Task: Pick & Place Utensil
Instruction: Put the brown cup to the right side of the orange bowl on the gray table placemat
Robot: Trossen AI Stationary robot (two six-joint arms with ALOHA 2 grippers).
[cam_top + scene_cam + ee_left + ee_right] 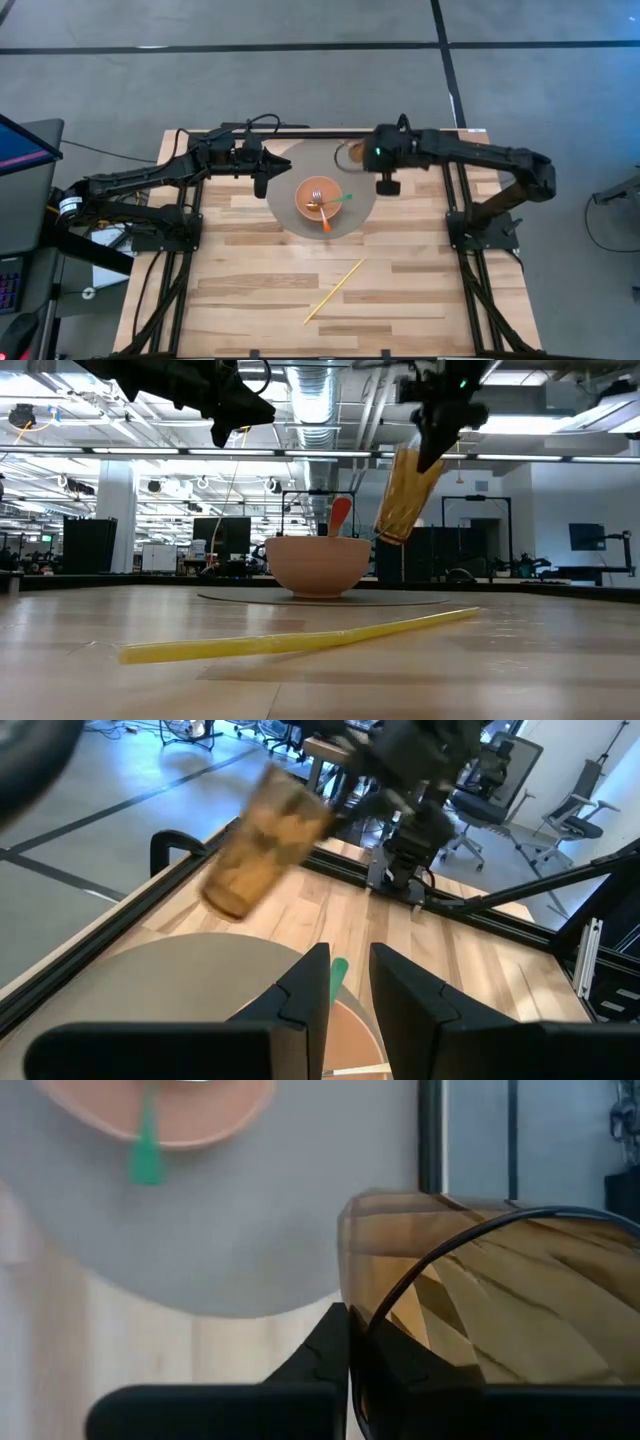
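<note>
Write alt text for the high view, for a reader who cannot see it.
Seen from above, an orange bowl holding utensils sits on a round grey mat on a wooden table, with a yellow straw lying loose nearer the front. The right gripper holds an amber cup up beside the bowl; the left gripper hovers opposite.

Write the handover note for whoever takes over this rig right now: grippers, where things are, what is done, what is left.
Right gripper: shut on the amber cup, held tilted in the air beside the bowl.
Left gripper: open, empty, hovering at the grey mat's edge.
Done: utensils with orange and green handles are in the bowl.
Left: the yellow straw lies on the table; the cup needs setting down.
</note>
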